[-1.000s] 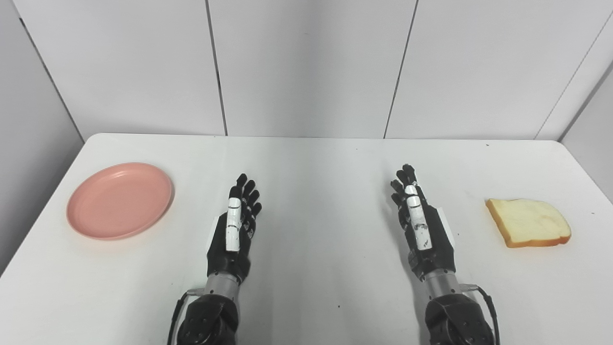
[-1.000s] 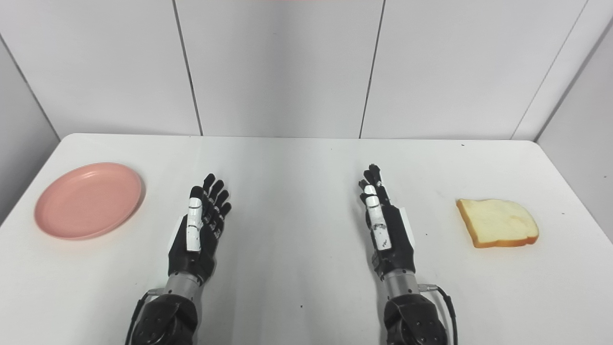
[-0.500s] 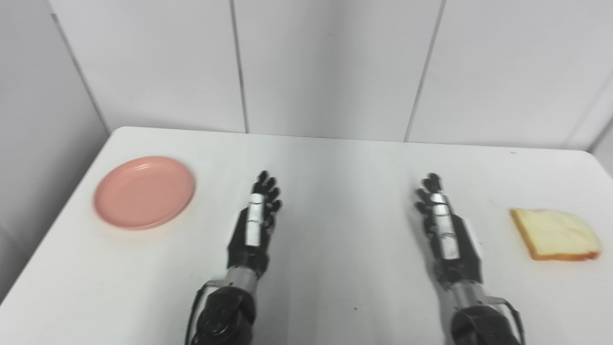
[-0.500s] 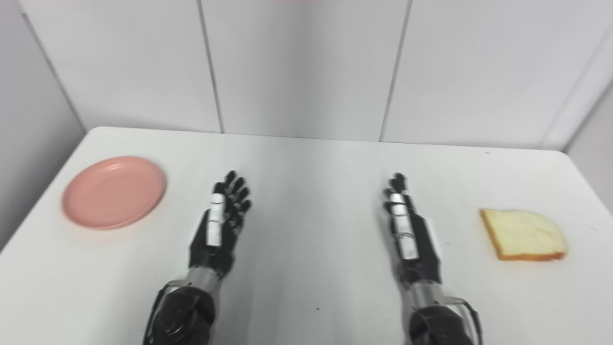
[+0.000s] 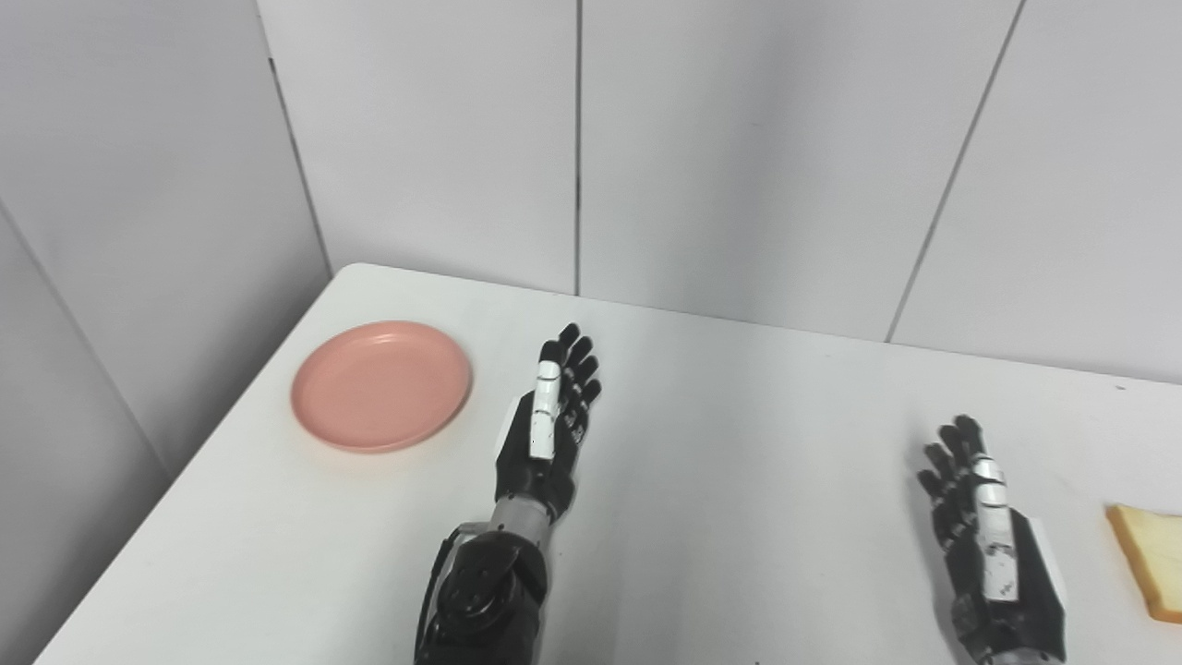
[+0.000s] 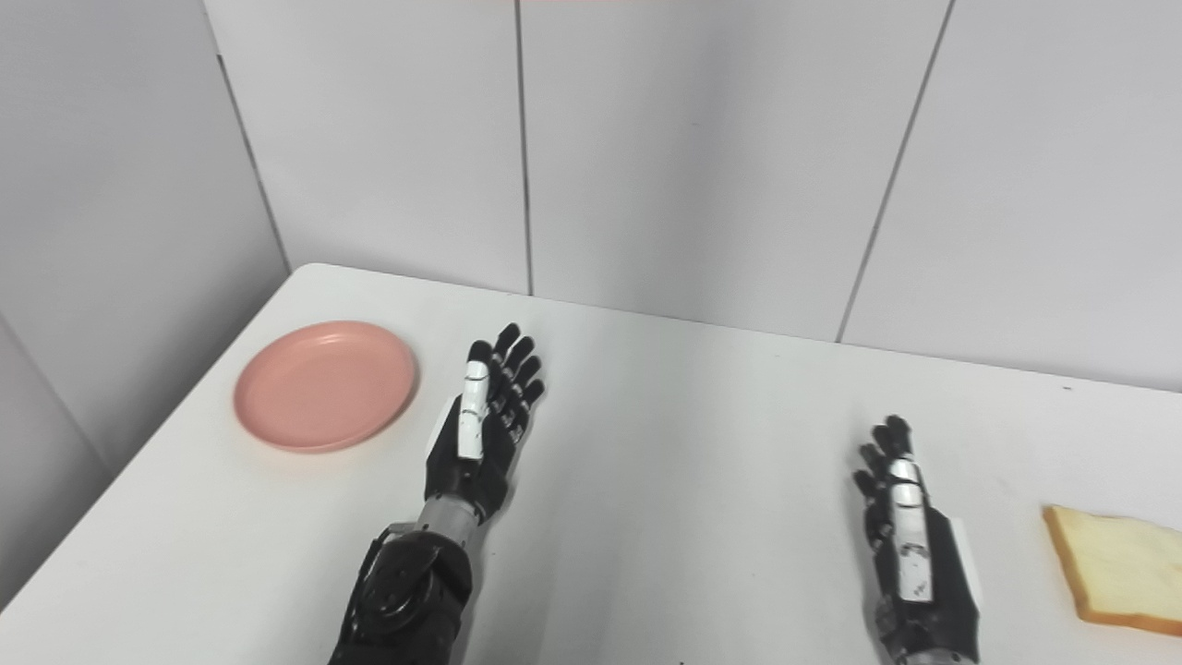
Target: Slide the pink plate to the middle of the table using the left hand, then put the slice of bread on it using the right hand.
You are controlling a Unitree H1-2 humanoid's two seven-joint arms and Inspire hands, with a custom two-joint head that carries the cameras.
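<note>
A round pink plate lies flat near the white table's left edge. My left hand stands edge-on just right of it, open, fingers stretched forward, a small gap from the plate's rim. A slice of bread with a brown crust lies at the far right, partly cut off in the left eye view. My right hand rests open left of the bread, holding nothing.
The white table ends at grey wall panels behind and at a grey side wall on the left. Its left edge runs close past the plate. Bare tabletop lies between my two hands.
The camera has turned left, so the whole picture shifted right. My left hand has reached forward and now stands closer to the plate. Plate and bread have stayed put.
</note>
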